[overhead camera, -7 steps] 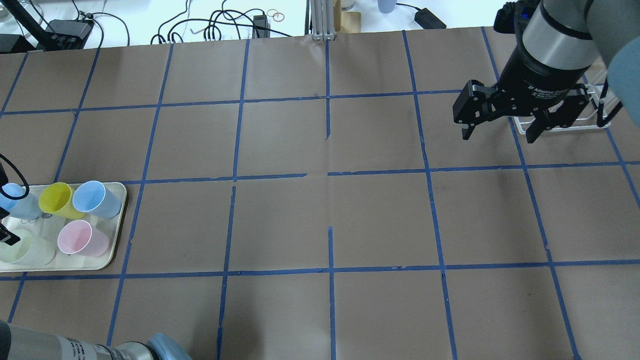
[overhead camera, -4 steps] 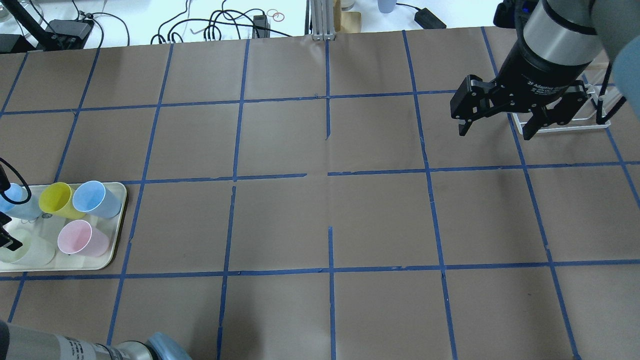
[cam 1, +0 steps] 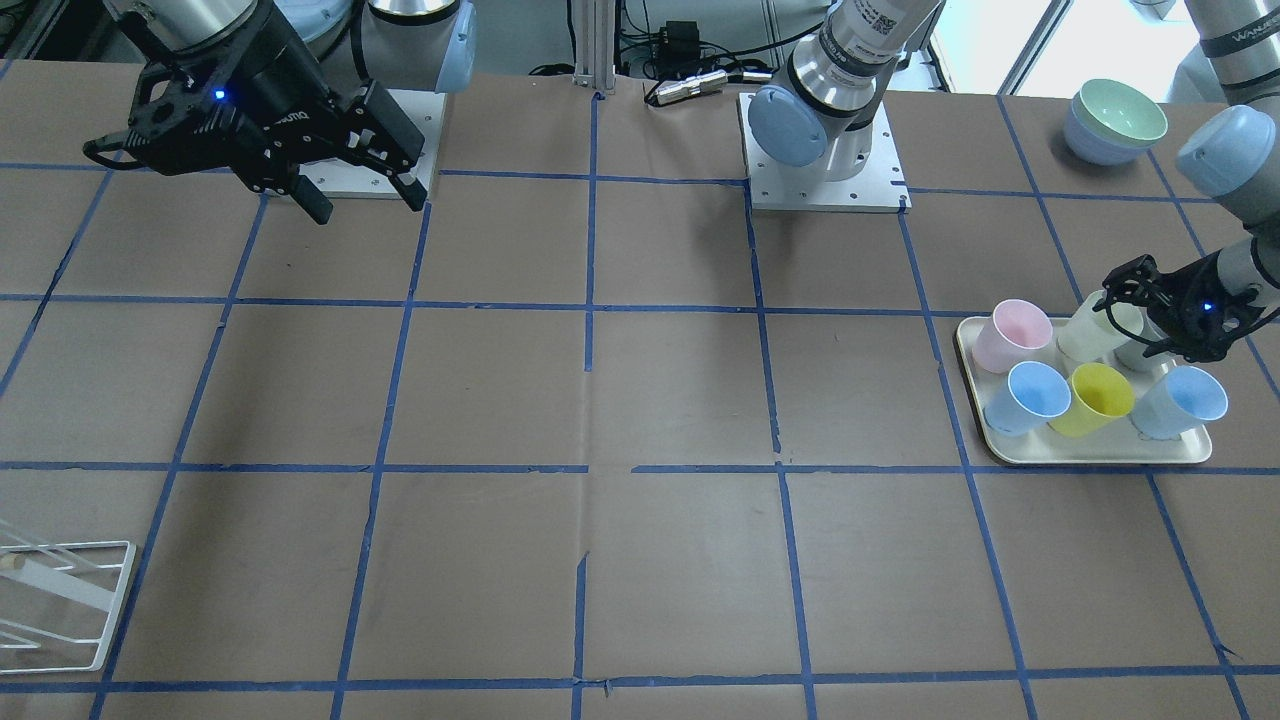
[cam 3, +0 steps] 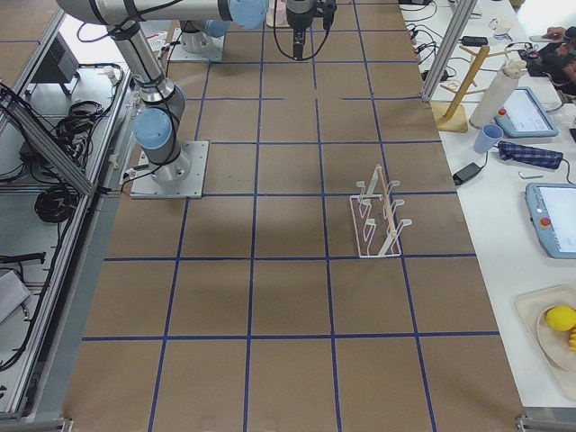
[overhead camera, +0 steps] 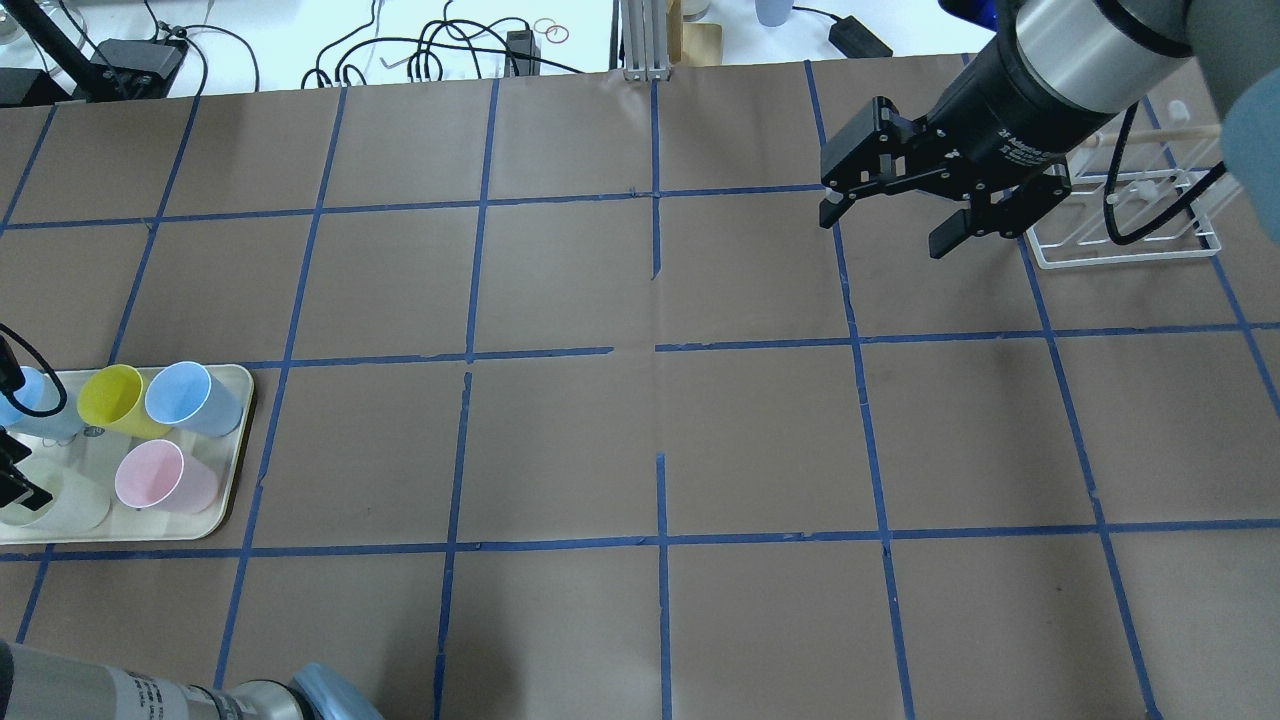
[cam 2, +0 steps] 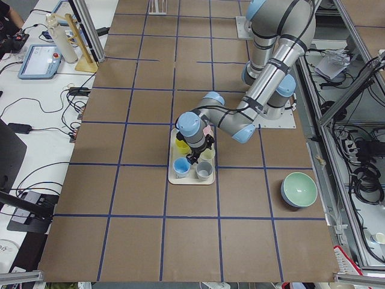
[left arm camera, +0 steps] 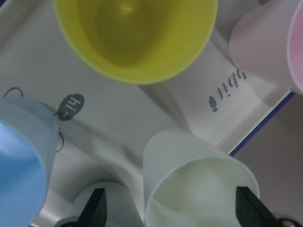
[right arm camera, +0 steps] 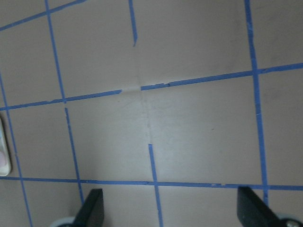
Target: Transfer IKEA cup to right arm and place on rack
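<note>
The IKEA cup [left arm camera: 199, 189] is pale cream and stands on a cream tray [overhead camera: 238, 400] at the table's left end. It also shows in the overhead view [overhead camera: 75, 503] and the front view [cam 1: 1085, 338]. My left gripper [left arm camera: 171, 204] is open and hangs low over the tray, one finger on each side of the cup's rim. It is partly cut off at the overhead view's left edge [overhead camera: 12, 470]. My right gripper [overhead camera: 885, 225] is open and empty, in the air just left of the white wire rack [overhead camera: 1130, 250]. The rack also shows in the right view [cam 3: 378, 225].
The tray also holds a yellow cup [overhead camera: 110, 398], two blue cups [overhead camera: 190, 398], a pink cup [overhead camera: 160, 478] and a grey cup [cam 2: 203, 171] close beside the cream one. Stacked bowls [cam 1: 1115, 120] stand near the left arm's side of the table.
My right gripper has swung left and away from the rack, which now shows more fully. My left gripper has shifted slightly over the tray, by the cream cup.
</note>
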`<state>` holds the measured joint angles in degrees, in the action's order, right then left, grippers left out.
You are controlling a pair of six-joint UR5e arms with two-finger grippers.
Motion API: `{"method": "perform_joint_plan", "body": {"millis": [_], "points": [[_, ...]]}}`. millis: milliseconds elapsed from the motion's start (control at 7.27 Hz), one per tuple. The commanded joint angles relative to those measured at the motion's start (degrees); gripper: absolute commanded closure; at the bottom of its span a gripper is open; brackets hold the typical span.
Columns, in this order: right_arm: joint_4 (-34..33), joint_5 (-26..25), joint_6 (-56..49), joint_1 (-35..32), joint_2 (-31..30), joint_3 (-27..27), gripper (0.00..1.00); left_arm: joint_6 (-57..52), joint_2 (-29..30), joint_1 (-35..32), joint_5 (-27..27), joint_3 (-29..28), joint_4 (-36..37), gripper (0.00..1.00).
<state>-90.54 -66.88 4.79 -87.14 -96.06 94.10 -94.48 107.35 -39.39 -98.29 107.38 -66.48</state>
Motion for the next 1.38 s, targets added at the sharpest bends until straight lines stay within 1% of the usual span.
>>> {"method": "perform_joint_plan", "body": {"millis": [0,138,275,412,550,688,825,962,1100,1238], "points": [[0.01,10.94,-0.22,0.73,0.09,0.29,0.0,0.53,0.14,0.01,0.03,0.19,0.03,0.52],[0.62,15.94,-0.66,2.31,0.18,0.47,0.0,1.14,0.14,0.01,0.03,0.19,0.03,0.73],[0.97,24.17,-1.62,4.67,0.26,0.64,0.0,2.01,0.14,0.01,0.03,0.11,0.03,0.92],[1.41,29.03,-1.8,6.61,0.35,1.43,0.0,2.63,0.14,-0.07,0.03,0.11,-0.06,1.0],[1.41,33.52,-2.15,7.58,0.35,3.18,0.0,3.16,0.14,-0.08,0.03,0.11,-0.14,1.0],[1.41,35.83,-5.11,7.68,0.35,5.02,0.0,3.16,-0.03,-0.16,0.11,-0.07,-0.58,1.0],[1.33,38.46,-5.75,7.68,0.35,5.56,0.0,3.16,-1.17,-0.86,-0.06,-0.51,-1.45,1.0],[1.5,43.62,-5.85,7.68,0.35,6.0,0.0,3.34,-2.57,-1.13,0.63,-1.29,-3.55,1.0],[1.5,45.33,-6.11,7.6,0.35,6.96,0.0,3.43,-4.24,-1.56,1.42,-3.13,-4.01,1.0],[1.59,48.48,-9.85,7.51,0.35,7.93,0.0,6.13,-5.99,-2.7,2.65,-4.54,-7.75,1.0]]}}
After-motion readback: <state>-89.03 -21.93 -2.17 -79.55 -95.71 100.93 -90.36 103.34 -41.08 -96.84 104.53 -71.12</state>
